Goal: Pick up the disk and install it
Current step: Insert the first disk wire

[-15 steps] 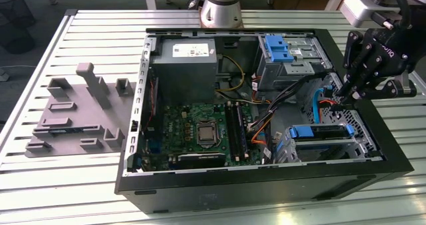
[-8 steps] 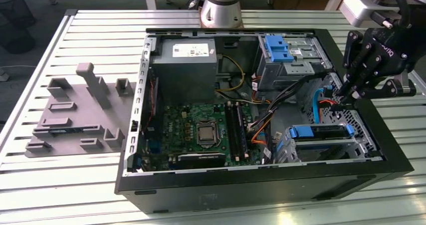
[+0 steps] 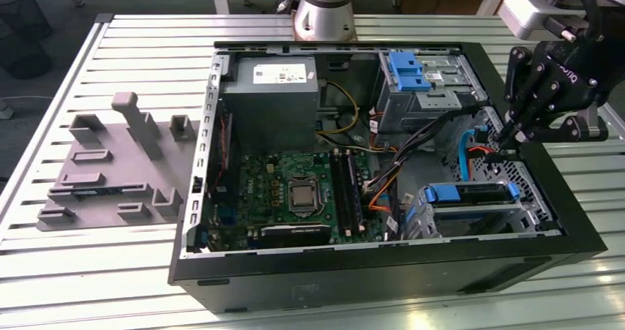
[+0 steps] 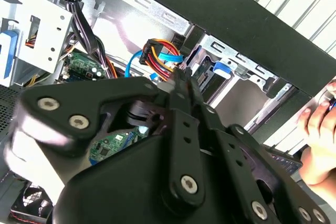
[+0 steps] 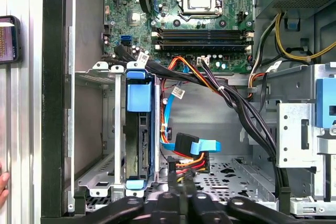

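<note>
Where the black computer case [image 3: 576, 242] lies open on the slatted metal table [image 3: 98, 271], the contents are as follows.

Item, the disk [image 5: 140, 145]: seated on edge in the silver drive cage [image 5: 97, 124] at the corner of the case nearest the exterior view's right. In the first wrist view it presents a thin dark edge with a connector strip, held in a blue plastic carrier frame with a broad blue tab at one end and a small blue clip at the other. In the exterior view the disk [image 3: 470, 192] shows as a blue bar across the top of the cage; its label face is hidden.

Item, gripper [image 3: 506, 134]: black, hanging over the case's wall on the exterior view's right, near the cage but apart from the disk. In both wrist views the gripper [image 5: 181, 179] [image 4: 181, 80] has its fingers drawn nearly together, tips right at the black connector [image 5: 191, 153] with its red, orange and yellow wires. Whether they pinch anything cannot be told.

Item, a hand [image 4: 320, 129]: outside the case wall.
</note>
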Controlling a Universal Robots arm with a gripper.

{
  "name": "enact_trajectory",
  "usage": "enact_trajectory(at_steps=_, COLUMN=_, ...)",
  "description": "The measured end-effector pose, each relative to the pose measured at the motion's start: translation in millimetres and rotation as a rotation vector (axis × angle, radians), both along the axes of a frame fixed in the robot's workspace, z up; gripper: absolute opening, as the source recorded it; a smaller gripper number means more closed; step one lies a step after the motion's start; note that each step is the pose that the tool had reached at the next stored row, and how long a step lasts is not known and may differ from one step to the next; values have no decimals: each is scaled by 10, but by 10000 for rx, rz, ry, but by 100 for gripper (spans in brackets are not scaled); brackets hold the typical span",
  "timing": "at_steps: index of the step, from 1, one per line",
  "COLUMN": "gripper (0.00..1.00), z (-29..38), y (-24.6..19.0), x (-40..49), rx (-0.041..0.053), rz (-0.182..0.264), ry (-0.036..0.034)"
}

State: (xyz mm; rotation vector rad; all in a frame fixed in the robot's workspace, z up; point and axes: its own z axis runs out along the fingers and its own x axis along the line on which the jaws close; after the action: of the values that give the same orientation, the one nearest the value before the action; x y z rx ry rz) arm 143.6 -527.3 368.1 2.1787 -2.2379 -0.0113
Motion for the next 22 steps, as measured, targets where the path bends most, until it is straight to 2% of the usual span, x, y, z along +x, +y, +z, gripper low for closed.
enact_trajectory(at_steps=1, gripper=16, z=0, y=0, x=0, rx=0, rz=0, ry=0)
enact_trajectory(at_steps=2, gripper=16, z=0, y=0, x=0, rx=0, rz=0, ry=0)
enact_trajectory(at_steps=3, gripper=11, z=1, y=0, x=0, rx=-1, rz=0, ry=0)
enact_trajectory(at_steps=7, gripper=11, z=0, y=0, x=0, rx=0, rz=0, ry=0)
enact_trajectory(at_steps=8, gripper=17, z=0, y=1, x=0, rx=0, rz=0, ry=0)
enact_trajectory(at_steps=9, gripper=17, z=0, y=1, x=0, rx=0, rz=0, ry=0)
enact_trajectory(at_steps=10, gripper=24, z=0, y=1, x=0, rx=0, rz=0, ry=0)
enact_trajectory(at_steps=16, gripper=25, z=0, y=1, x=0, rx=0, rz=0, ry=0)
enact_trajectory(at_steps=17, gripper=31, z=0, y=1, x=0, rx=0, rz=-1, ry=0)
enact_trajectory(at_steps=18, gripper=31, z=0, y=1, x=0, rx=0, rz=0, ry=0)
enact_trajectory(at_steps=20, gripper=43, z=0, y=2, x=0, rx=0, rz=0, ry=0)
enact_trajectory(at_steps=21, gripper=43, z=0, y=2, x=0, rx=0, rz=0, ry=0)
enact_trajectory(at_steps=22, gripper=48, z=0, y=2, x=0, rx=0, rz=0, ry=0)
